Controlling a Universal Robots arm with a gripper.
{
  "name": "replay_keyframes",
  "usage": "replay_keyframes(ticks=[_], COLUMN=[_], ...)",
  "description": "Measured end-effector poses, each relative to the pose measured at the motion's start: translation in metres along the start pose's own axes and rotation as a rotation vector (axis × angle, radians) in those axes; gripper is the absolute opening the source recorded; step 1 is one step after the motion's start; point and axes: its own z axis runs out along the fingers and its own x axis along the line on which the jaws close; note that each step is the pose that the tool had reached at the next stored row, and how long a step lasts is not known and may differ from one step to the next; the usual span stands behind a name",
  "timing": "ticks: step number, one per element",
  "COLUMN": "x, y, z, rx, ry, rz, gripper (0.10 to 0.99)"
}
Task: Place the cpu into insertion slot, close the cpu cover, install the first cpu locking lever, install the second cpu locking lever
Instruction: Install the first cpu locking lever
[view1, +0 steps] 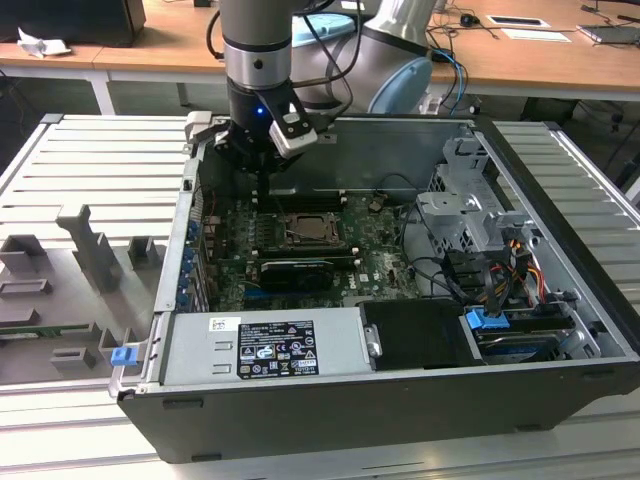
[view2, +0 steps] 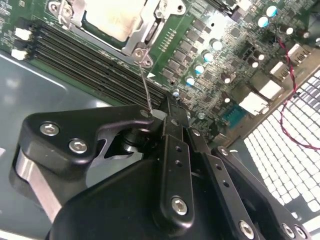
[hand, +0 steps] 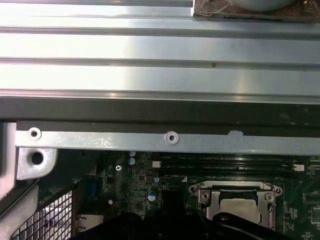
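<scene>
Inside the open computer case, the insertion slot (view1: 305, 232) sits on the green board. In both wrist views the pale cpu (view2: 112, 17) (hand: 240, 206) lies in it, and the silver cpu cover (view2: 150, 30) (hand: 200, 192) lies flat over its edges. A thin wire locking lever (view2: 144, 80) rises from the socket's corner up to my gripper (view2: 164, 111) (view1: 262, 188). The gripper hangs just behind the socket with its fingers pressed together. The lever's end meets the side of the fingertips; I cannot tell whether it is clamped between them.
Long black memory slots (view2: 90, 65) run between socket and gripper. The case's metal rear wall (hand: 160, 137) is close behind. A black card (view1: 290, 272), the power supply (view1: 265, 345) and the grey drive cage (view1: 470, 215) surround the board. Red cables (view2: 287, 85) hang nearby.
</scene>
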Motion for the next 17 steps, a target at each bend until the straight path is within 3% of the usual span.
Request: replay_keyframes(ticks=[17], x=[-0.0107], y=[-0.0002], z=[0.0], rx=[0.0], ry=[-0.0001], rz=[0.0], gripper=[0.106])
